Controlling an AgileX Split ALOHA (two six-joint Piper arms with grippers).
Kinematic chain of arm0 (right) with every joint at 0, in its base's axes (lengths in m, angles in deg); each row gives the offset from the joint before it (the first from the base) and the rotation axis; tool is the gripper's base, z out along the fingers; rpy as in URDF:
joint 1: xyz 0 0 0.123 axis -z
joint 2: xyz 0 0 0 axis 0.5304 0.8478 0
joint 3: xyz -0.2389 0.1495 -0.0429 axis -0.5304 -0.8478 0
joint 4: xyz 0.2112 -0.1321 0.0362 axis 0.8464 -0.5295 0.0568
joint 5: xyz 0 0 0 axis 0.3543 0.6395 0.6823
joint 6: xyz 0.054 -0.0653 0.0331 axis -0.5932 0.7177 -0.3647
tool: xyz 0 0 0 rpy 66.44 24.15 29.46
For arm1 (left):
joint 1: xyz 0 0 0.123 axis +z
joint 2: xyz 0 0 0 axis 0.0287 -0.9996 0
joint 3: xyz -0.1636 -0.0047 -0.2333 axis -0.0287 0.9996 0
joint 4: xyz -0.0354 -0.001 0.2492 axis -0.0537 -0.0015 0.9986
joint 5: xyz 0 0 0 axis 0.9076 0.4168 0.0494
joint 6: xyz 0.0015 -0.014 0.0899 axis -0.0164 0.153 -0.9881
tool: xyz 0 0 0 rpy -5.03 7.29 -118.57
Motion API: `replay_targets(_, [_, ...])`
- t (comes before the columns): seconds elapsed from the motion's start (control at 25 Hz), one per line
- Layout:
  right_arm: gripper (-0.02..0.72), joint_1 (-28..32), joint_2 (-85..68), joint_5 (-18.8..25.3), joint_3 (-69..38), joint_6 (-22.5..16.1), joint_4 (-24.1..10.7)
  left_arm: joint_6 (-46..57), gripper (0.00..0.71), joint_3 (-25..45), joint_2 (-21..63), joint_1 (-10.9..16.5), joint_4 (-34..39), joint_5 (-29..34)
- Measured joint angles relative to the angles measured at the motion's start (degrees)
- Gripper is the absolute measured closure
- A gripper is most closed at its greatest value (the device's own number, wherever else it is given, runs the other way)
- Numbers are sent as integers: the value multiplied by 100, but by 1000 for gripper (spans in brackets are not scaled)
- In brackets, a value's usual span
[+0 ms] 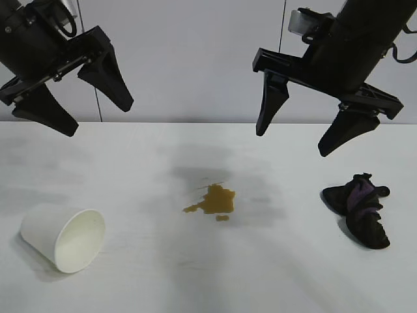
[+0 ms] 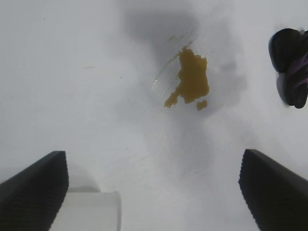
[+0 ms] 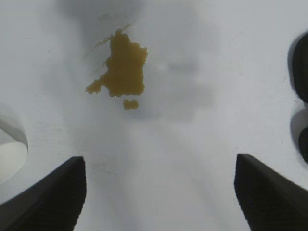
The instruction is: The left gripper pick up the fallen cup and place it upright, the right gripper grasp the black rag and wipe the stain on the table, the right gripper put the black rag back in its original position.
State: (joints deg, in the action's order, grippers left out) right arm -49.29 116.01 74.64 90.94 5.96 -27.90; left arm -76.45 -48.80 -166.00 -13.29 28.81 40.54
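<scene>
Both claws are up in the air with nothing in them. The left gripper point(image 1: 98, 117) hangs over the table's left side with its fingers spread wide, and the right gripper point(image 1: 296, 140) hangs right of centre, not quite as wide. Below the left one, the white paper cup point(image 1: 64, 238) lies tipped on its side near the front left, mouth facing the front. The yellow-brown stain point(image 1: 214, 201) sits mid-table point(image 1: 208, 280) – a splotch plus a droplet just beside it. The black rag point(image 1: 360, 208), purple folds showing, is bunched up on the right, well apart from the stain.
</scene>
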Motion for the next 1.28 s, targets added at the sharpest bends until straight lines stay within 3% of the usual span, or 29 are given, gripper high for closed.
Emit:
replay_targets(0.48, [126, 0, 0, 11, 0, 0, 0, 0, 17, 0, 0, 0, 0, -53])
replay_targets(1.04, [126, 0, 0, 11, 0, 0, 0, -15, 17, 0, 0, 0, 0, -528])
replay_targets(1.16, [126, 0, 0, 11, 0, 0, 0, -500, 17, -17, 0, 0, 206, -338])
replay_targets(1.28, [126, 0, 0, 11, 0, 0, -47, -1947, 17, -72, 0, -71, 1069, 480])
